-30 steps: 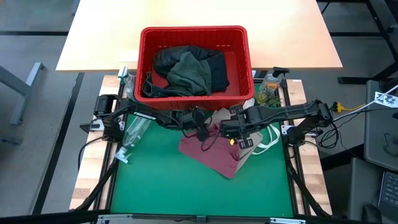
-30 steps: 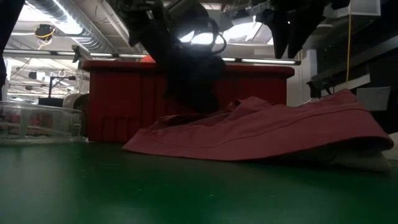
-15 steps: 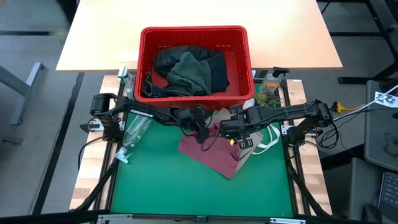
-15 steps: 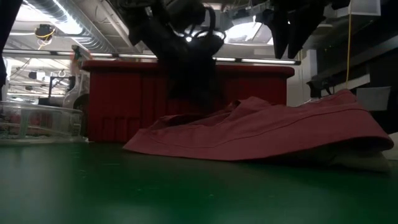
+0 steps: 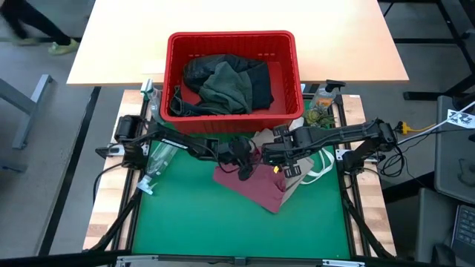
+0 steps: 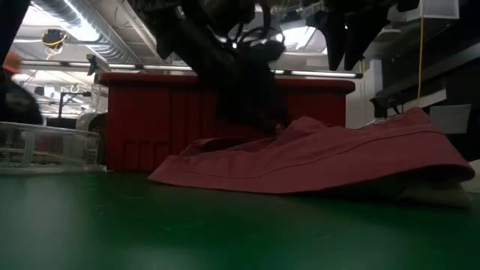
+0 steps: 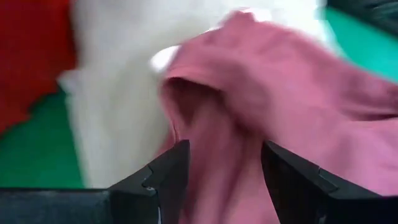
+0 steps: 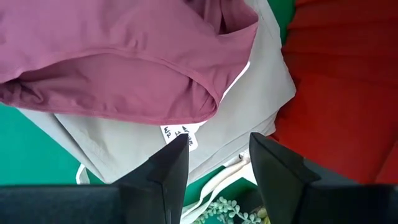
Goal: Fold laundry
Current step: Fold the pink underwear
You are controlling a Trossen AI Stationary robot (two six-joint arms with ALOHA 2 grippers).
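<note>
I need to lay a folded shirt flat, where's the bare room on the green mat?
The near half of the green mat is bare, below the maroon garment. Near the red basket it is crowded: both grippers, left and right, the tan top, and a clear bottle.

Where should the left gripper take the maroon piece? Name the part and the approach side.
Probably the raised fold along its edge nearest the red basket, where the maroon piece humps up off the tan top. The open left gripper already faces that fold, so come from above, one finger on each side.
</note>
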